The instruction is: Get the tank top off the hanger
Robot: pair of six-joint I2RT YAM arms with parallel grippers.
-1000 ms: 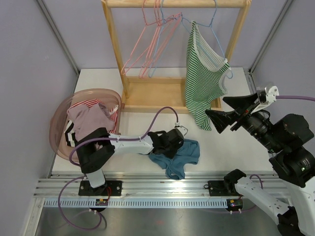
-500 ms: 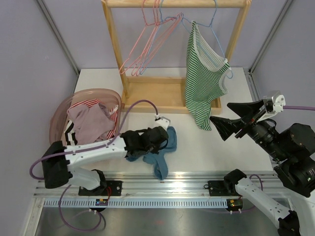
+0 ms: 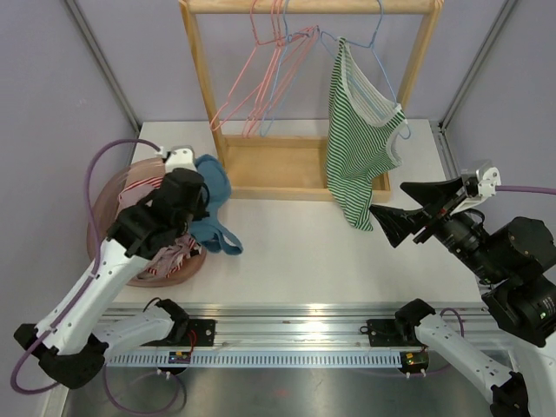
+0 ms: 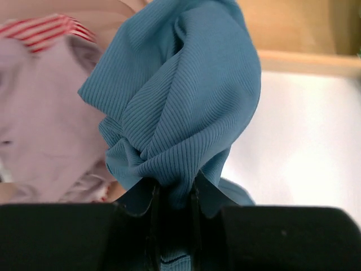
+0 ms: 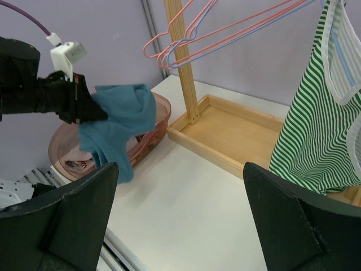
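Green striped tank top hangs on blue hanger, right end of rack. Right gripper gapes just right of rack. Left gripper pinches blue shirt, left of rack.

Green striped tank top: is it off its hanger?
No, the green striped tank top hangs from a blue hanger on the rack.

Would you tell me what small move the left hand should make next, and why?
Probably shift the left hand farther over the pink basin before opening: it is shut on the blue top, whose tail hangs past the rim over the table.
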